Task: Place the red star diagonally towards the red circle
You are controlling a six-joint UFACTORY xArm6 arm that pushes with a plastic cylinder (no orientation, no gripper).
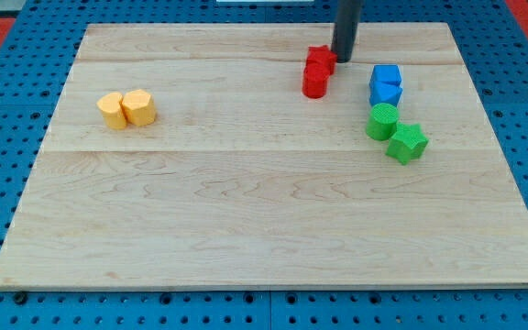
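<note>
The red star [320, 58] lies near the view's top, right of centre, on the wooden board [264, 220]. The red circle [314, 82] sits just below it, touching it. My tip [342, 58] stands right beside the star, on its right side, and seems to touch it. The dark rod rises from there out of the view's top.
Two blue blocks [386, 84] stand right of the red pair. A green circle [382, 121] and a green star [407, 142] lie below them. Two yellow blocks [126, 109] sit together at the view's left. A blue pegboard surrounds the board.
</note>
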